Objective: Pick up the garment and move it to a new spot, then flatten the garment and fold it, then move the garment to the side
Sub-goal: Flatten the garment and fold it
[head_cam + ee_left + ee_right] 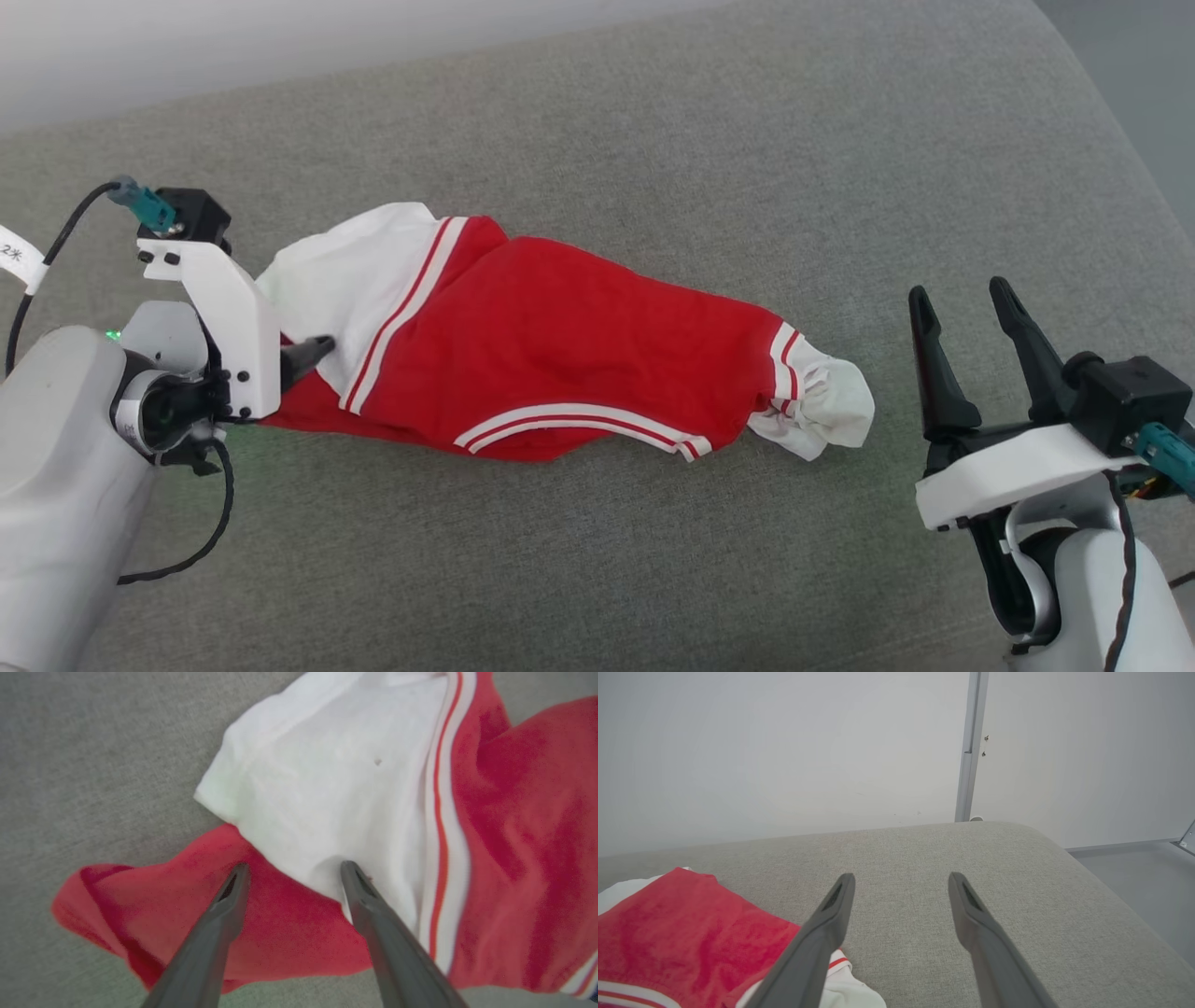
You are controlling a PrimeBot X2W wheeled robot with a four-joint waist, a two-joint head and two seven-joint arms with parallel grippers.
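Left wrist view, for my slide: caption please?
Open left gripper at the white sleeve of the crumpled garment, on a grey cushion.

In the head view a white bracket (229, 317) hides most of the left claw (308, 353) (one dark tip shows) and the end of the garment (560, 355) beside it. The left wrist view blurs the garment and cuts it at top and right. In the right wrist view, a finger (817, 942) of the right claw (901, 882) covers part of a white sleeve (859, 996), cut off below.
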